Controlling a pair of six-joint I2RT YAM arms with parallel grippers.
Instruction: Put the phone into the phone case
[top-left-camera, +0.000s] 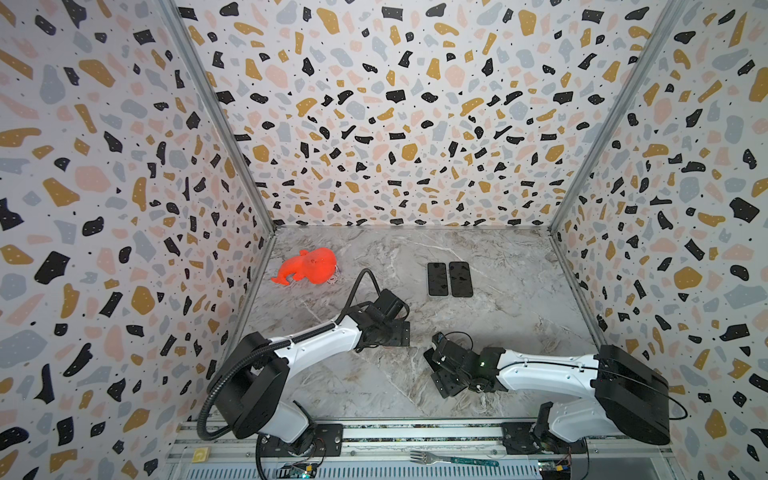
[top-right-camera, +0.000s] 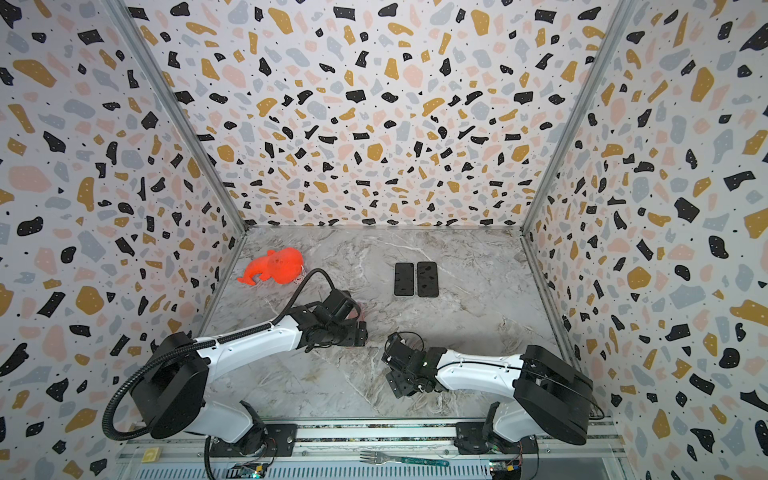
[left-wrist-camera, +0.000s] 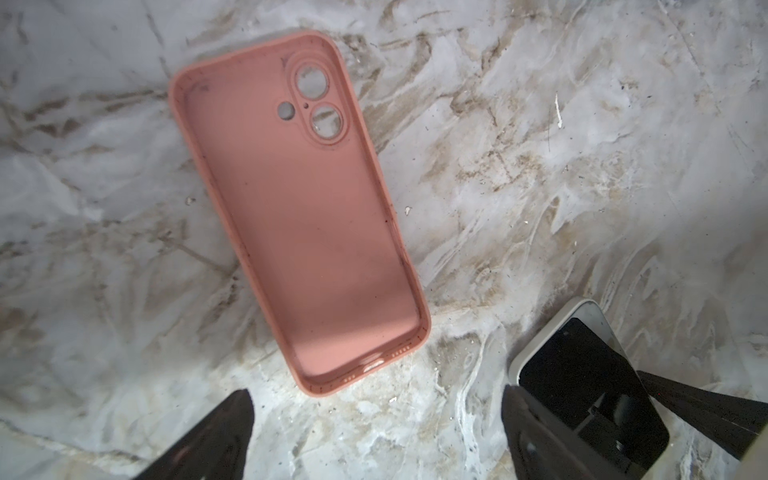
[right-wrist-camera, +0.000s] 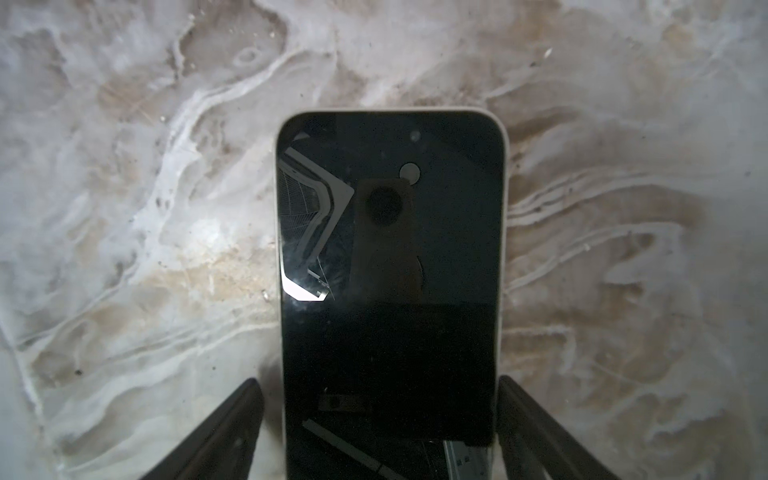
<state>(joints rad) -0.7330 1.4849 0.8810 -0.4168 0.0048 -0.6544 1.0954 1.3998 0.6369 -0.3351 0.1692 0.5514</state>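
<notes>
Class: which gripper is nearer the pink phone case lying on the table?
Left. The left gripper hangs just off the port end of the pink phone case, jaws open and empty. The right gripper is farther off, straddling the phone beside the case.

An orange-red animal figure (top-left-camera: 309, 267) is lying at the rear left of the marble table (top-left-camera: 519, 316), near the left wall (top-left-camera: 124, 208). One black handset (top-left-camera: 437, 279) and a second black handset (top-left-camera: 460, 279) are lying flat, side by side, at rear centre. A fork (top-left-camera: 453, 459) is resting on the front rail (top-left-camera: 395, 434), tines pointing left.
</notes>
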